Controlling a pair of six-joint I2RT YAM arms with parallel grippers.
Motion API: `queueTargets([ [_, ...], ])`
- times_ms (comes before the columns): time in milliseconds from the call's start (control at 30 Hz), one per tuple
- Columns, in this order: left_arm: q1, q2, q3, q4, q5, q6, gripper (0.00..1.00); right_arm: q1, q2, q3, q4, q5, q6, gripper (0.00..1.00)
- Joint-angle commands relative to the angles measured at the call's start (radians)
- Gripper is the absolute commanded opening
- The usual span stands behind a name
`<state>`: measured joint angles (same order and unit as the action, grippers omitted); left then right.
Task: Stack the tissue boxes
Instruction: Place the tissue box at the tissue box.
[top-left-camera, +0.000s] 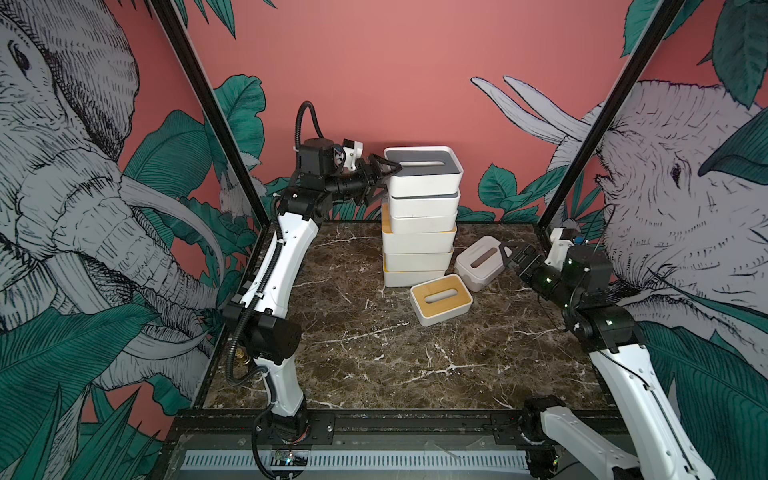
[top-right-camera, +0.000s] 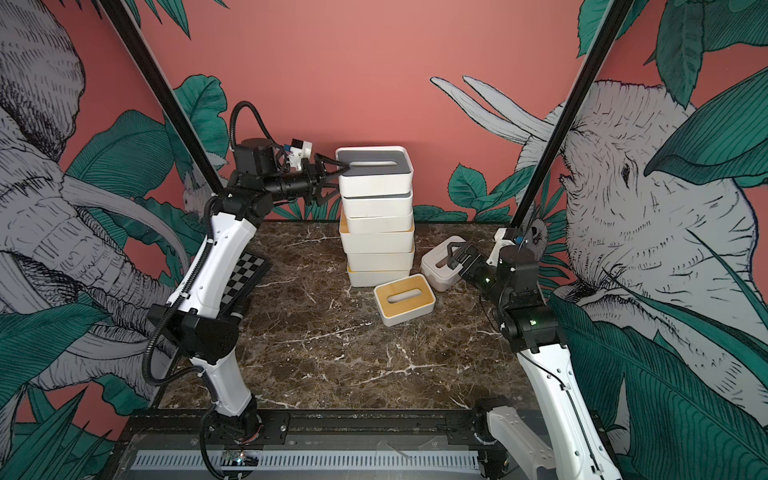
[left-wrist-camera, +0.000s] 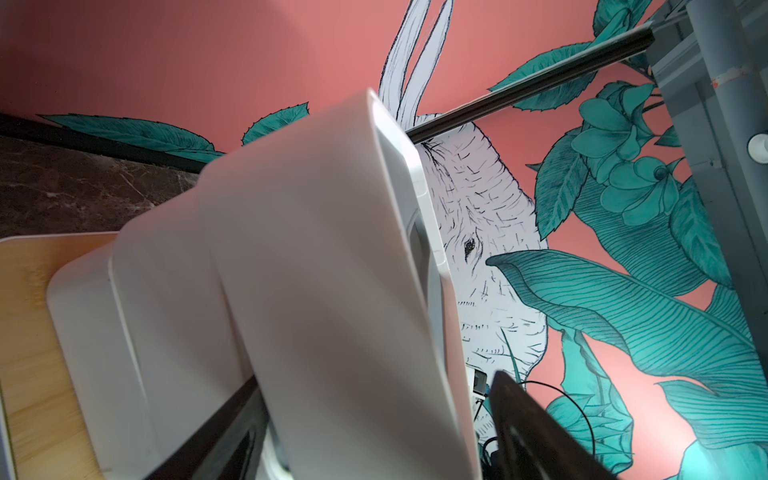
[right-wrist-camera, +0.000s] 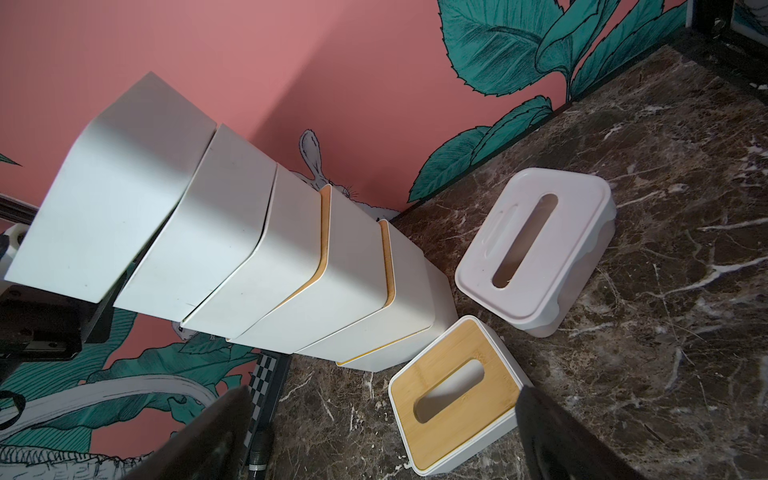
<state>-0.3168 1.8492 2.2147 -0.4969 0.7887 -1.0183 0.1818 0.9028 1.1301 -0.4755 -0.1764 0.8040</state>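
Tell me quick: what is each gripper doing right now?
Left gripper: open, jaws straddling the end of the top box, not clamping it.
Right gripper: open, holding nothing.

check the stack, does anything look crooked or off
The six-box stack looks crooked. Its levels sit offset and twisted against each other rather than squared up, and bamboo lid edges stick out on one side at two levels. Nothing looks damaged or spilled.
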Motion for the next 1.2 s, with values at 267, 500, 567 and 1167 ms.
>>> queueTargets([
  [267, 0.011, -0.023, 0.096, -0.105, -0.024, 0.097, 0.93, 0.003, -0.002, -0.014, 0.053, -0.006, 0.002, 0.99],
  [500, 0.027, -0.038, 0.082, -0.168, -0.076, 0.133, 0.93, 0.003, 0.019, 0.006, 0.057, -0.005, -0.009, 0.99],
  [567, 0.032, -0.047, 0.082, -0.189, -0.101, 0.144, 0.93, 0.003, 0.034, 0.017, 0.068, -0.005, -0.015, 0.99],
  [1167, 0.070, -0.096, 0.041, -0.167, -0.354, 0.185, 0.38, 0.007, 0.507, 0.524, 0.065, -0.171, -0.114, 0.99],
])
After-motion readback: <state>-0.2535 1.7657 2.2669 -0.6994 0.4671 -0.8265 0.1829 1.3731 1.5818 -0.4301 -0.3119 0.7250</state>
